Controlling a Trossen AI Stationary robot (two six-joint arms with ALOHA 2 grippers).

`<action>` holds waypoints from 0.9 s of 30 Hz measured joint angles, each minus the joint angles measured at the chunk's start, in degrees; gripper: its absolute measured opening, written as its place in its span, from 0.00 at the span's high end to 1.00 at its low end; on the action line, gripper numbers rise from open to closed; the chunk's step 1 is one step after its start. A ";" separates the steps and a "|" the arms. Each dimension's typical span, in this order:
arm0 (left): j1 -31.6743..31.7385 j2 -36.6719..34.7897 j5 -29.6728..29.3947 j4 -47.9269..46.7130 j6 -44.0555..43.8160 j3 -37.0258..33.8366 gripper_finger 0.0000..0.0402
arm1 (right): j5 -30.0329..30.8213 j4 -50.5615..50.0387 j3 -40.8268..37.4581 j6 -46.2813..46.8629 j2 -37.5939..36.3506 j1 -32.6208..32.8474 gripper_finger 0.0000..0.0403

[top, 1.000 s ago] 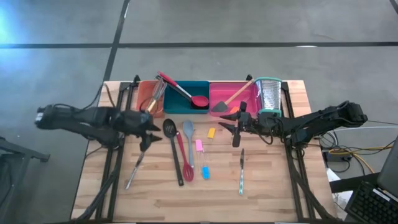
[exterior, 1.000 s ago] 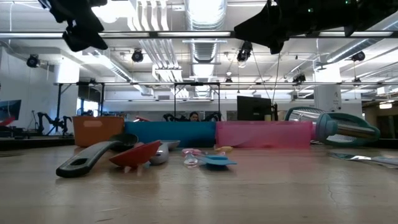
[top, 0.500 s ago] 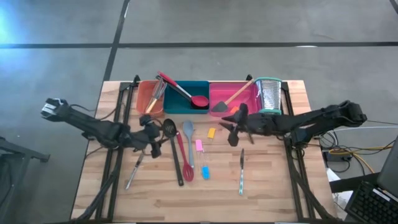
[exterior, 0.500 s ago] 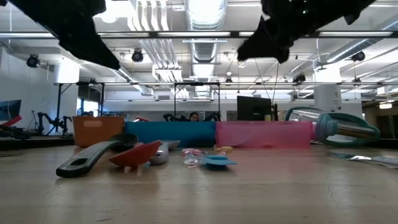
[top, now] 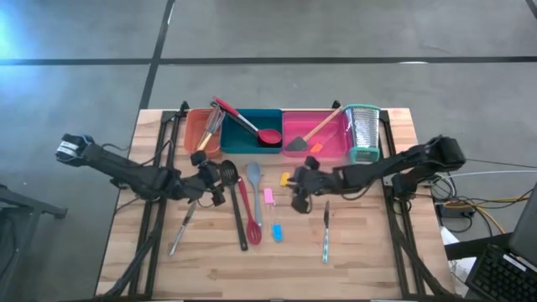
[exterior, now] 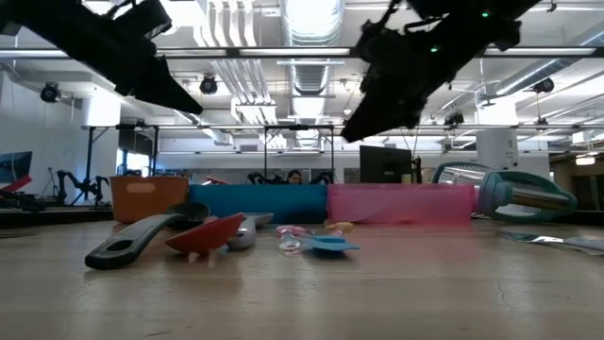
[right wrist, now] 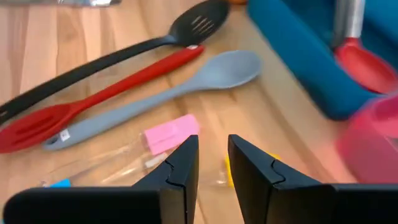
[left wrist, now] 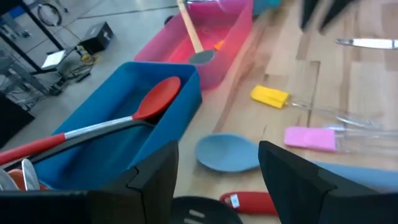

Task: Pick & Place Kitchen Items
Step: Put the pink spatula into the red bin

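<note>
On the pale wooden-plank desk (top: 369, 243) the landmark is the grey, smooth, spoon-shaped silicone spatula (top: 254, 198). Touching it on one side lies a slim red slotted spatula (top: 248, 211), with a black plastic slotted spoon (top: 234, 201) just beyond. On its other side lie small clear-handled tools with pink (top: 268, 195), yellow (top: 285, 179) and blue (top: 276, 232) heads, and farther off a metal knife (top: 325, 228). The left hand (top: 211, 180) hovers low beside the black spoon's head, fingers spread, empty. The right hand (top: 299, 191) stretches low above the yellow tool, fingers narrowly parted, holding nothing
</note>
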 joint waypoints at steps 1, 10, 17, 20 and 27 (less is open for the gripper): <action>0.30 -0.10 -0.15 -0.04 -0.20 -0.39 0.43 | -0.38 -0.42 1.30 -0.16 1.72 0.08 0.80; 2.75 -0.28 -0.11 0.46 -2.07 -1.89 0.43 | -3.96 -10.07 15.21 3.56 16.15 0.06 0.73; 2.72 -0.33 0.86 0.59 -2.25 -1.91 0.43 | -5.68 -21.30 27.21 3.68 24.91 0.01 0.59; 2.72 -0.45 0.95 0.46 -2.25 -1.91 0.43 | -6.32 -24.42 31.12 3.70 27.56 0.02 0.54; 2.81 -0.43 2.75 0.36 -2.53 -1.94 0.43 | -6.31 -26.15 33.78 8.80 30.30 -0.73 0.47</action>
